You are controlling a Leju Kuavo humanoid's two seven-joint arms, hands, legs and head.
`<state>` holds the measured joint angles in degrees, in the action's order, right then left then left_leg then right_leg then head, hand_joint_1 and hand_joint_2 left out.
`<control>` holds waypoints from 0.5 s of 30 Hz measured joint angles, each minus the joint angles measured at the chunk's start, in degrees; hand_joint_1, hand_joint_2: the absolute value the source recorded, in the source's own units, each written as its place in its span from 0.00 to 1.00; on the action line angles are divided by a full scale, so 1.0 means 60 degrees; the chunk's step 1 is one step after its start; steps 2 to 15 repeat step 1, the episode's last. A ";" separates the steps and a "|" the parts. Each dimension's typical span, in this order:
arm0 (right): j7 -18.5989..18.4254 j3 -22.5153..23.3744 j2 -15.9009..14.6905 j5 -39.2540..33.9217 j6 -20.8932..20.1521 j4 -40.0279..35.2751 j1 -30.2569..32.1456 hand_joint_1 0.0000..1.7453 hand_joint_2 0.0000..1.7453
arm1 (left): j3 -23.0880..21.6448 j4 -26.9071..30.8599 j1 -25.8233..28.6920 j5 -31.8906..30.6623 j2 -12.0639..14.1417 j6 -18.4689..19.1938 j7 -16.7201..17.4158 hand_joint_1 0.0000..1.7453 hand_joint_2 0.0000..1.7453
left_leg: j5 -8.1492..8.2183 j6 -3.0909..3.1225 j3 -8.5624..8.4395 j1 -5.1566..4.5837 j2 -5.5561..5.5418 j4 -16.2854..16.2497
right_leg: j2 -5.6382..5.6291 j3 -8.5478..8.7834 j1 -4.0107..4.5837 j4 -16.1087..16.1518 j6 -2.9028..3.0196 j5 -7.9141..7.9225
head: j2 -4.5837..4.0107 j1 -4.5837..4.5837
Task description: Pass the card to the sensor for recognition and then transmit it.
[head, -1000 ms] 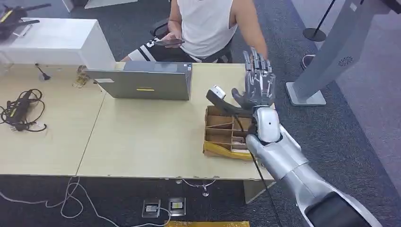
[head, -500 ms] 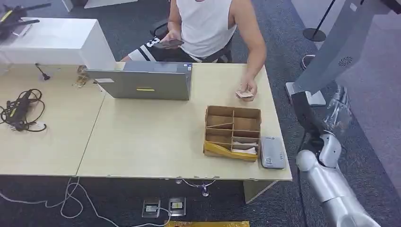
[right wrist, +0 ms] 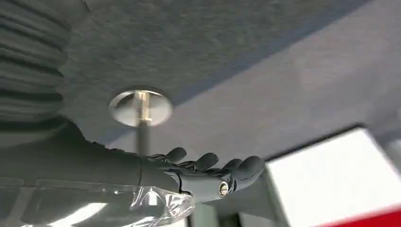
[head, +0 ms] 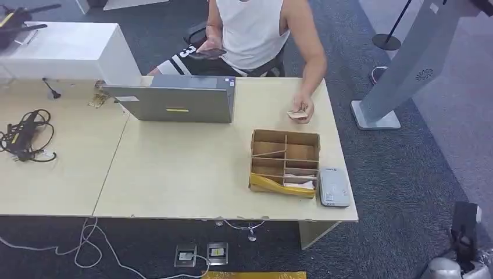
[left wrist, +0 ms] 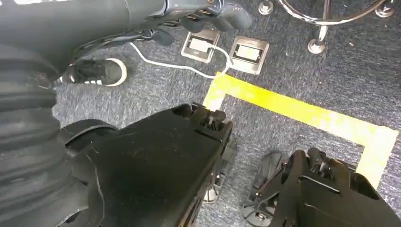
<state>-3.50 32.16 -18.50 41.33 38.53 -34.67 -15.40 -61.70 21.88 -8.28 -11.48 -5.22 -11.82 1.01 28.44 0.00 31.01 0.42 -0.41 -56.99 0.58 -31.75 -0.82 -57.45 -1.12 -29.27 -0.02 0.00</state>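
Small pale card [head: 299, 115] lies under a seated person's hand [head: 303, 108] near the far right corner of the light wooden table [head: 174, 168], beyond the brown cardboard divider box [head: 285, 162]; the flat grey card sensor [head: 333, 187] sits just beside that box at the table's near right corner. Right hand [right wrist: 208, 172] hangs off the table, dark fingers [right wrist: 246, 166] extended and slightly apart, holding nothing. Left hand [left wrist: 208, 12] hangs over dark carpet; its fingers are open.
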 joint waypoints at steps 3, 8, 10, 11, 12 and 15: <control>0.0059 0.0346 0.0124 0.0022 0.0000 0.0215 0.0079 0.00 0.00 | -0.0004 0.0004 0.0004 0.0066 0.0000 0.0000 0.0000 0.00 1.00 | 0.0000 0.0000 0.0001 0.0000 0.0001 0.0001 | -0.0001 -0.0001 0.0000 -0.0001 0.0000 0.0000 | 0.0000 -0.0007; 0.0059 0.0346 0.0124 0.0022 0.0000 0.0215 0.0079 0.00 0.00 | -0.0004 0.0004 0.0004 0.0066 0.0000 0.0000 0.0000 0.00 1.00 | 0.0000 0.0000 0.0001 0.0000 0.0001 0.0001 | -0.0001 -0.0001 0.0000 -0.0001 0.0000 0.0000 | 0.0000 -0.0007; 0.0059 0.0346 0.0124 0.0022 0.0000 0.0215 0.0079 0.00 0.00 | -0.0004 0.0004 0.0004 0.0066 0.0000 0.0000 0.0000 0.00 1.00 | 0.0000 0.0000 0.0001 0.0000 0.0001 0.0001 | -0.0001 -0.0001 0.0000 -0.0001 0.0000 0.0000 | 0.0000 -0.0007; 0.0059 0.0346 0.0124 0.0022 0.0000 0.0215 0.0079 0.00 0.00 | -0.0004 0.0004 0.0004 0.0066 0.0000 0.0000 0.0000 0.00 1.00 | 0.0000 0.0000 0.0001 0.0000 0.0001 0.0001 | -0.0001 -0.0001 0.0000 -0.0001 0.0000 0.0000 | 0.0000 -0.0007; 0.0059 0.0346 0.0124 0.0022 0.0000 0.0215 0.0079 0.00 0.00 | -0.0004 0.0004 0.0004 0.0066 0.0000 0.0000 0.0000 0.00 1.00 | 0.0000 0.0000 0.0001 0.0000 0.0001 0.0001 | -0.0001 -0.0001 0.0000 -0.0001 0.0000 0.0000 | 0.0000 -0.0007; 0.0059 0.0346 0.0124 0.0022 0.0000 0.0215 0.0079 0.00 0.00 | -0.0004 0.0004 0.0004 0.0066 0.0000 0.0000 0.0000 0.00 1.00 | 0.0000 0.0000 0.0001 0.0000 0.0001 0.0001 | -0.0001 -0.0001 0.0000 -0.0001 0.0000 0.0000 | 0.0000 -0.0007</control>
